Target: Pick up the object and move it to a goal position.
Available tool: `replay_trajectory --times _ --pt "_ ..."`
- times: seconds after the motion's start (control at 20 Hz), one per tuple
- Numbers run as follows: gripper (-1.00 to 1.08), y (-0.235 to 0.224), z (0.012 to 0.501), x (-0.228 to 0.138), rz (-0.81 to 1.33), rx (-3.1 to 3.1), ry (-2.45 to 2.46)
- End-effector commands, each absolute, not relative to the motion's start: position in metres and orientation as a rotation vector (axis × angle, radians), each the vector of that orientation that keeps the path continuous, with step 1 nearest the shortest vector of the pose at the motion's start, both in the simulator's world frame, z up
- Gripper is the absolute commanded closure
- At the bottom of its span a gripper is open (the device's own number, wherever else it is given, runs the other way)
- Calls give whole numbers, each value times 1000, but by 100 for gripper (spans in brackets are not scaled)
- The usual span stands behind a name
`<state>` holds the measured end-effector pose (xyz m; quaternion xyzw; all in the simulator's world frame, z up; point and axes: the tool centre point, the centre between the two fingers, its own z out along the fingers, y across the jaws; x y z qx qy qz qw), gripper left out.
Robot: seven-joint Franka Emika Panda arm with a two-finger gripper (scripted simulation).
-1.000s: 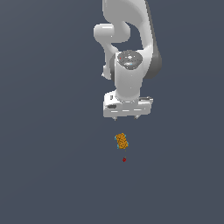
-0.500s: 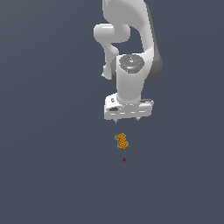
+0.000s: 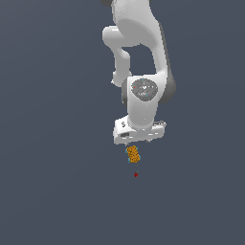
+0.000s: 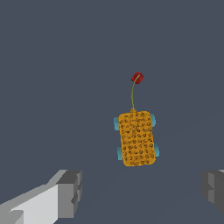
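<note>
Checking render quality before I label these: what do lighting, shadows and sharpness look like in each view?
Exterior view: flat even light, no cast shadows or glare, the tiny orange bumpy oblong block small and coarse below the white hand. Wrist view: block sharp, teal edging plain, no blur; grey fingertips cropped at the frame edge.

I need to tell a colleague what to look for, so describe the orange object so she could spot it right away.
Find the big white robot arm and follow it down to its fingers. Just below lies the orange object, a tiny bumpy oblong block with teal bits at its edges. Its only neighbour is a smaller dark red dot.
</note>
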<state>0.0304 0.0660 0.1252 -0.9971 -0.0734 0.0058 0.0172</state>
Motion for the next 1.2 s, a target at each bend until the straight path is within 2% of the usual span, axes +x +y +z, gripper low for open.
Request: replay_trajectory --times 0.0,0.5,1.15 --pt "-92 65 110 41 13 -3104 -273" --pt "-92 61 71 64 1 -3115 -389" --pt "-92 61 48 65 1 -3115 -401"
